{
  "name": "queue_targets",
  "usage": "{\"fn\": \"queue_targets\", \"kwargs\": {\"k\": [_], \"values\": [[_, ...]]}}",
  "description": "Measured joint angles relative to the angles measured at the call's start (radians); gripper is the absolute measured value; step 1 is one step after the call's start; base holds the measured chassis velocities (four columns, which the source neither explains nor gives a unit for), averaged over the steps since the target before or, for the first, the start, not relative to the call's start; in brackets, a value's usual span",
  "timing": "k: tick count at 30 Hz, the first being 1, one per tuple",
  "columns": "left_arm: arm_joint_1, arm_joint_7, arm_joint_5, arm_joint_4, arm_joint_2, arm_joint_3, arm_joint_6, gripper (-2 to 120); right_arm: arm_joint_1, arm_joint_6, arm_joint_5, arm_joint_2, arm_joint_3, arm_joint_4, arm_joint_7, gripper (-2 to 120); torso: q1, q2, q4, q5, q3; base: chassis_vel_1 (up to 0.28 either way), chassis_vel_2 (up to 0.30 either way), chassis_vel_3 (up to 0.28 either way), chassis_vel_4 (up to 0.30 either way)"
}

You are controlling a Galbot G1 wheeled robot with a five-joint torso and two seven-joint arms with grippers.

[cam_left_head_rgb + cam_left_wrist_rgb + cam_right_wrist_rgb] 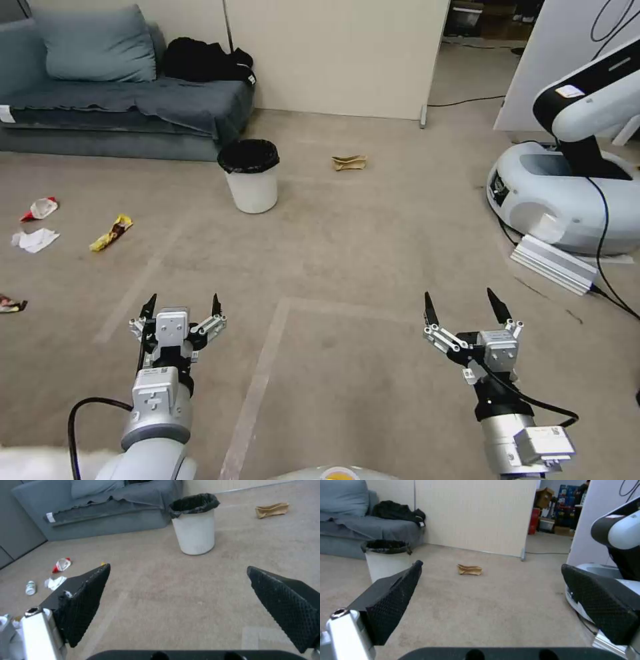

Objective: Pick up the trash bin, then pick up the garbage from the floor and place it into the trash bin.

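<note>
we hold the left pincer (181,305) and right pincer (462,301) apart, empty, above the floor. the bin (250,176) stands well ahead of both, with a paper bag (349,163) beyond the right pincer.

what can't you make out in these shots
- Inside of the trash bin: head view, hidden by its black bag and rim.
- Wrapper at the head view's left border: cut off.
- Small bottle: left wrist view, label too small to read.
- Yellow wrapper: left wrist view, hidden behind the left gripper's fingers.
</note>
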Motion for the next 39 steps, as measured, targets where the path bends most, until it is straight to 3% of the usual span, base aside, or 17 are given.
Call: {"fn": "queue_targets", "kwargs": {"k": [39], "values": [[0.020, -0.002, 0.000, -0.032, 0.001, -0.003, 0.004, 100, -0.003, -0.003, 0.006, 0.000, -0.003, 0.004, -0.028, 100, 0.000, 0.000, 0.0000, -0.0002, 0.000, -0.181, 0.184, 0.177, -0.185]]}}
